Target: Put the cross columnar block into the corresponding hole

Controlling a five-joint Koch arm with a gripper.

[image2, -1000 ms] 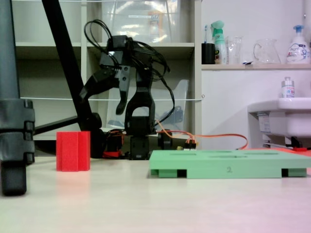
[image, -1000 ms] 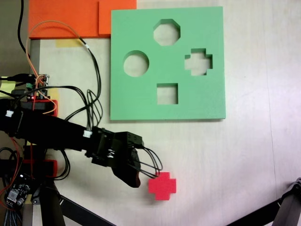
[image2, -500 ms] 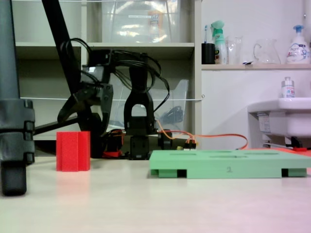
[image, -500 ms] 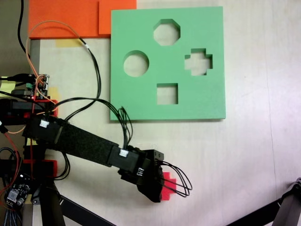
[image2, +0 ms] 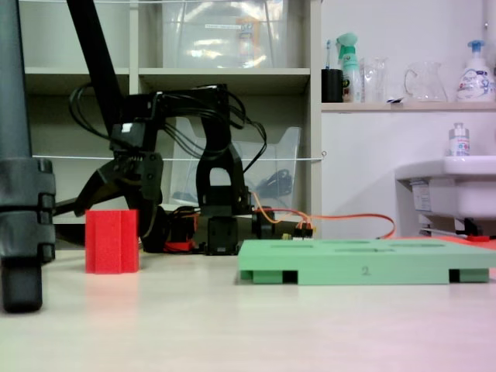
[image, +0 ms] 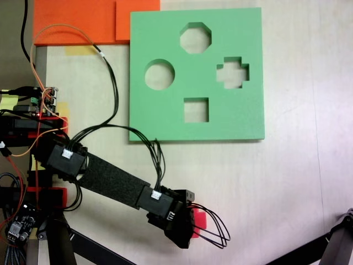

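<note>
The red cross columnar block (image2: 112, 241) stands upright on the table, left of the green foam board (image2: 364, 270). From above, only a red edge of the block (image: 199, 218) shows beside the arm's head. My gripper (image2: 118, 203) hangs right over the block, open, one jaw slanting down on each side of its top. The overhead-looking fixed view has the gripper (image: 186, 227) near the table's lower edge, well below the board (image: 165, 118). The corresponding hole (image: 233, 72), plus-shaped, is at the board's right side and stands empty.
The board also has octagonal (image: 195, 37), round (image: 159, 74) and square (image: 196, 110) cutouts. Orange foam sheets (image: 83, 19) lie at the top left. Wires and a circuit board (image: 41, 99) crowd the left edge. Tripod legs (image: 336, 243) enter at the bottom; a thick black leg (image2: 19, 217) stands at left.
The arm swung out and lowered, bringing the gripper from beside the block down over it. The block has shifted slightly to the left in the side view.
</note>
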